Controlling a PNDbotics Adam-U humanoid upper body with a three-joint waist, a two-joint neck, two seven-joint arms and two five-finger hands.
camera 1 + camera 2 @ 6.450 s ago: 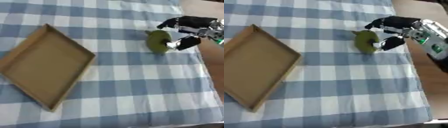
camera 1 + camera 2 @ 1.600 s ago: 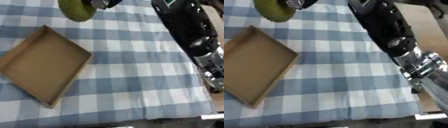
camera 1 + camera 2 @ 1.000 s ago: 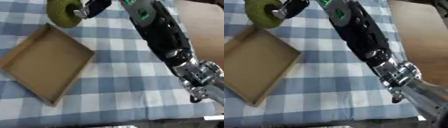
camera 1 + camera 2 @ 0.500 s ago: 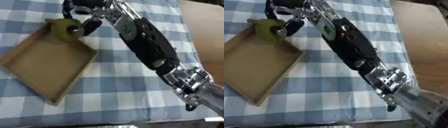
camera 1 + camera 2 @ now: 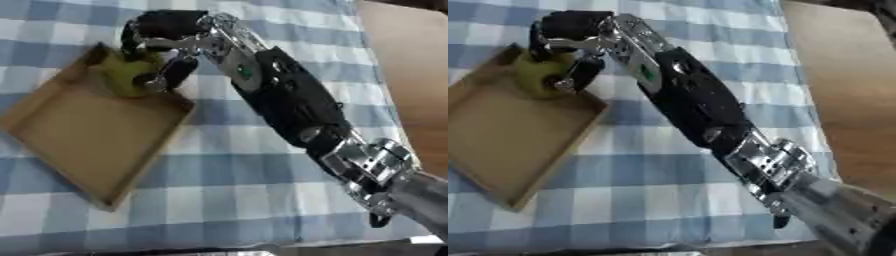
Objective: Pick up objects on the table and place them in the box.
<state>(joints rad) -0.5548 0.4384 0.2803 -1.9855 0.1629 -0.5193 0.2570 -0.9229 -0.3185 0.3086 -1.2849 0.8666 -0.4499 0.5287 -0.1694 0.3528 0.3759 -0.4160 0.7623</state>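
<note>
Gripping green object [image 5: 128,76], robot hand [image 5: 162,37], over box [image 5: 87,135]

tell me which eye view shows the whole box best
The left eye view: the box shows almost complete, only its left corner cut off. In the right eye view more of it is cut off by the picture's edge. Both show the right hand holding the green object over its far corner.

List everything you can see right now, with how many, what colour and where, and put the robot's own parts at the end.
Box: one, brown, shallow and open, on the left of the table.
Green object: one, yellowish green and rounded, over the box's far corner, held in the right hand.
Tablecloth: one, blue and white check, covering the table.
Bare wooden surface: one, brown, along the right edge.
Right hand: one, black with silver, fingers curled round the green object.
Right arm: one, black and silver, running from lower right to upper left.
</note>
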